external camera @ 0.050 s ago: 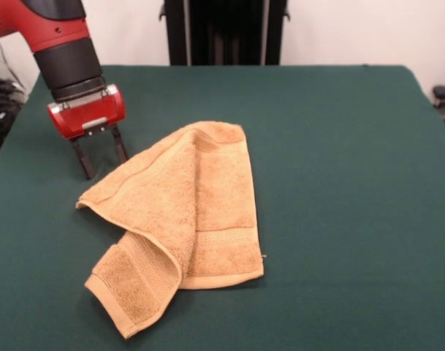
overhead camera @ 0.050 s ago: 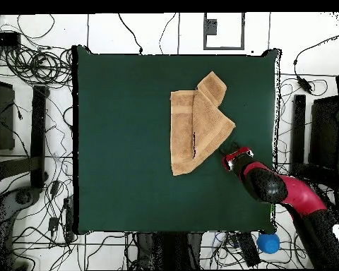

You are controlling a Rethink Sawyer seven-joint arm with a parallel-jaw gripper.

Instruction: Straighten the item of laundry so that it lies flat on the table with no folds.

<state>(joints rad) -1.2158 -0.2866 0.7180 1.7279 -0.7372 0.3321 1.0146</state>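
1. We see the folded towel (external camera @ 0.050 s ago: 185, 212) as the only thing lying on the green table (external camera @ 0.050 s ago: 339, 183); open felt on every side of it.
2. Widest free stretch in the front view: right of the towel, out to the table edge.
3. The gripper (external camera @ 0.050 s ago: 101, 157), fingers (external camera @ 0.050 s ago: 83, 162) apart, stands just beside the towel's left corner, blocking that side.
4. Front strip below the towel is narrow.
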